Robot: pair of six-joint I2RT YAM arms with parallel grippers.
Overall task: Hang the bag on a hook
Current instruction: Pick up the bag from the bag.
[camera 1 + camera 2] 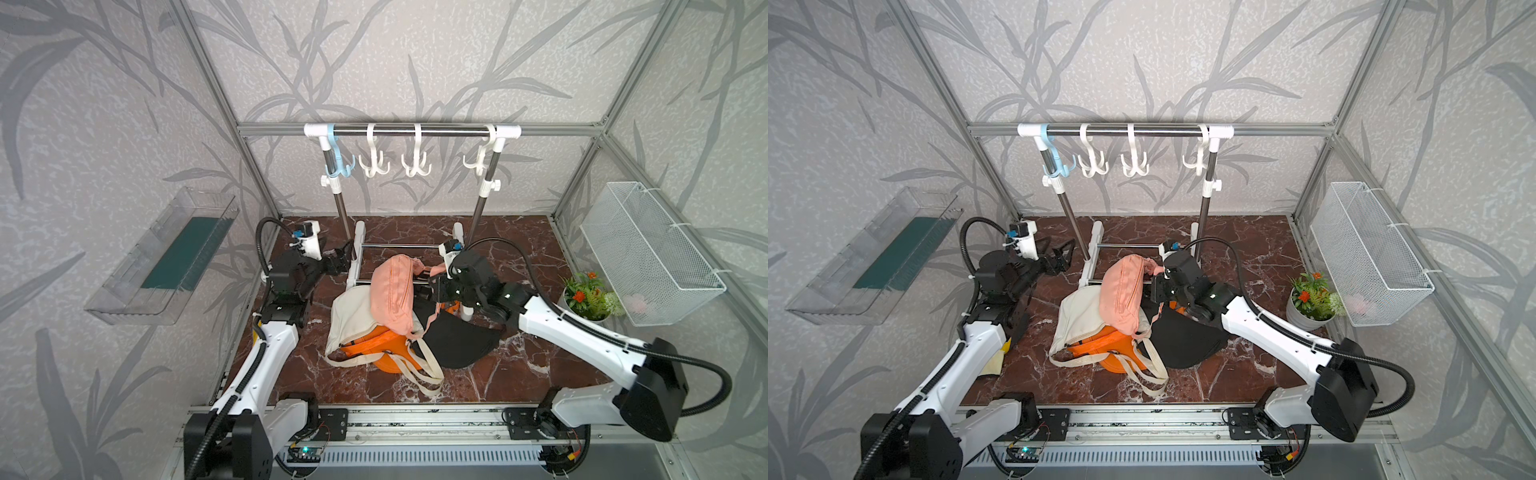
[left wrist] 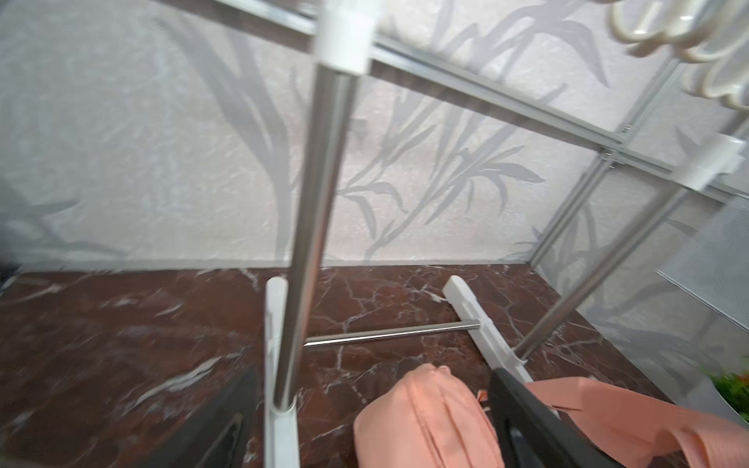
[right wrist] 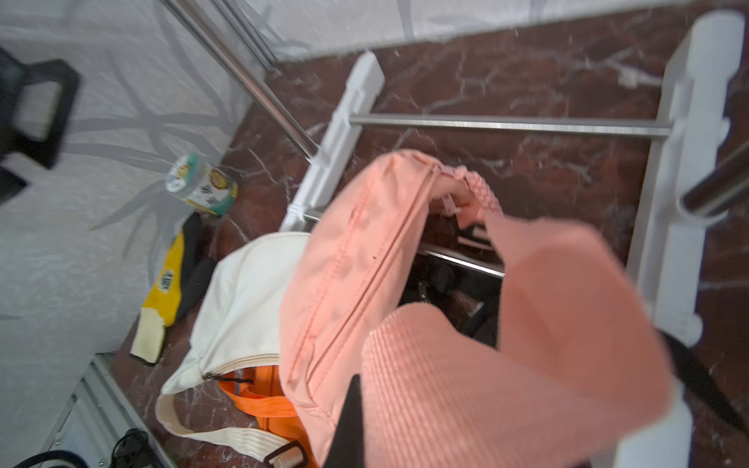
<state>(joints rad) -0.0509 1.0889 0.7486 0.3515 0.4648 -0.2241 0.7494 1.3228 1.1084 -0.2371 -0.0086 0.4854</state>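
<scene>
The right claw is clamped on the pink bag's strap. The pink bag lies on other bags; the left claw stands open beside the rack

Bright even light, soft shadows; top views edge-warped, wrist views motion-blurred
</scene>
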